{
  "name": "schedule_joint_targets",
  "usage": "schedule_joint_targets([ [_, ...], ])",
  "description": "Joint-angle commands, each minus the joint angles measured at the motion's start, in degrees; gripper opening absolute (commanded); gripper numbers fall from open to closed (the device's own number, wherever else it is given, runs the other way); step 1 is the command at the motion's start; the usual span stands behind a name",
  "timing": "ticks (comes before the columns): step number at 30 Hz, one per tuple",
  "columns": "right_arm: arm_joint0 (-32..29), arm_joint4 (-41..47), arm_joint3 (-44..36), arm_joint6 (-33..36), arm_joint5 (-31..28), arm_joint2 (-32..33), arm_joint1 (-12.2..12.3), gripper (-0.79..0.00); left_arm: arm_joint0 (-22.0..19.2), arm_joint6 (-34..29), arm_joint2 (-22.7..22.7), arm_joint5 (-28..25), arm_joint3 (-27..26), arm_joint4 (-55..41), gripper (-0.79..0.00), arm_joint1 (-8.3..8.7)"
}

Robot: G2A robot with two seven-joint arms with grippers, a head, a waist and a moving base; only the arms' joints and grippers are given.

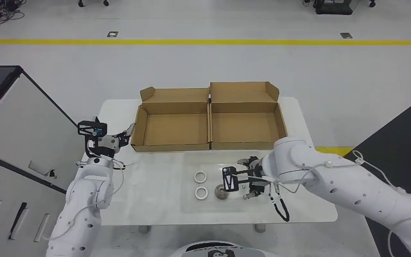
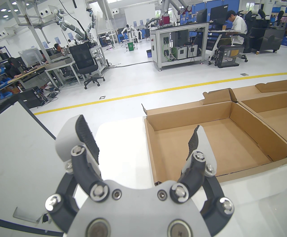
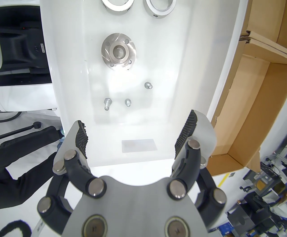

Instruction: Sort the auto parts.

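A round metal flange lies on the white table, with two metal rings just beyond it. Three small bolts lie between the flange and my right gripper, which hovers open and empty a short way from them. From above, the rings and flange sit near the table's front, left of the right gripper. My left gripper is open and empty at the left box's outer corner, seen from above at the table's left edge.
Two open, empty cardboard boxes stand side by side at the back of the table, the left box and the right box. The right box's near wall runs beside the right gripper. Bare tabletop lies front left.
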Motion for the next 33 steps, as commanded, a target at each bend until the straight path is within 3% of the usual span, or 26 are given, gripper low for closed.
schedule_joint_targets([
  [1, 1.3, 0.4, 0.6, 0.5, 0.5, -1.6, -0.4, 0.000, 0.0, 0.0, 0.0, 0.0, 0.0, 0.0, 0.000, 0.00],
  [9, 5.9, 3.3, 4.0, 1.9, 1.9, -6.7, -2.1, -0.009, 0.0, 0.0, 0.0, 0.0, 0.0, 0.0, 0.000, 0.00],
  [12, 7.0, 4.6, 4.7, 2.1, 2.1, -8.1, -2.5, -0.163, 0.0, 0.0, 0.0, 0.0, 0.0, 0.0, 0.000, 0.00],
  [17, 9.2, 6.4, 6.0, 2.2, 2.2, -11.4, -2.8, -0.280, 0.0, 0.0, 0.0, 0.0, 0.0, 0.0, 0.000, 0.00],
  [22, 12.2, 8.0, 6.9, 2.4, 2.4, -15.3, -3.2, -0.296, 0.0, 0.0, 0.0, 0.0, 0.0, 0.0, 0.000, 0.00],
  [29, 11.9, 8.3, 7.2, 2.3, 2.3, -15.4, -3.8, -0.299, 0.0, 0.0, 0.0, 0.0, 0.0, 0.0, 0.000, 0.00],
  [33, 11.3, 7.9, 7.7, 2.2, 2.2, -15.4, -4.2, -0.376, 0.0, 0.0, 0.0, 0.0, 0.0, 0.0, 0.000, 0.00],
])
